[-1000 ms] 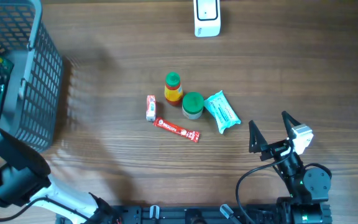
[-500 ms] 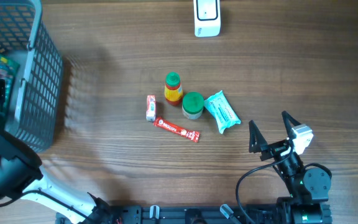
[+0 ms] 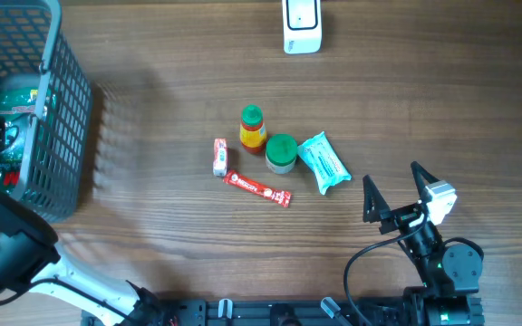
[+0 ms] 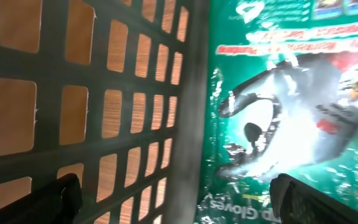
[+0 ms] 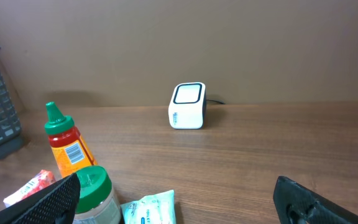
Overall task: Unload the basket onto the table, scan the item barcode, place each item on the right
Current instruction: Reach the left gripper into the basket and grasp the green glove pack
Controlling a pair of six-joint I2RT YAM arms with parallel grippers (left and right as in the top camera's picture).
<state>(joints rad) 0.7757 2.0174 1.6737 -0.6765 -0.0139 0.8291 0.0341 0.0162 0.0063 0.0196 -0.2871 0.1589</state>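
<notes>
The white barcode scanner (image 3: 302, 25) stands at the table's far edge, also visible as the scanner (image 5: 187, 106) in the right wrist view. A green gloves pack (image 3: 18, 95) lies inside the grey mesh basket (image 3: 66, 109) at the left. My left gripper (image 4: 179, 200) hovers open over the basket wall and the gloves pack (image 4: 278, 106), gripping nothing. My right gripper (image 3: 391, 177) stands open and empty near the front right. Its wrist view faces an orange sauce bottle (image 5: 67, 146) with a barcode label.
Mid-table lie the sauce bottle (image 3: 253, 127), a green-lidded jar (image 3: 281, 152), a teal wipes pack (image 3: 323, 161), a red stick pack (image 3: 256, 188) and a small red-white pack (image 3: 219, 156). The left arm (image 3: 7, 252) fills the front left corner.
The left arm has lowered a little over the basket, uncovering more of the green gloves pack. The right arm and the table items have not moved.
</notes>
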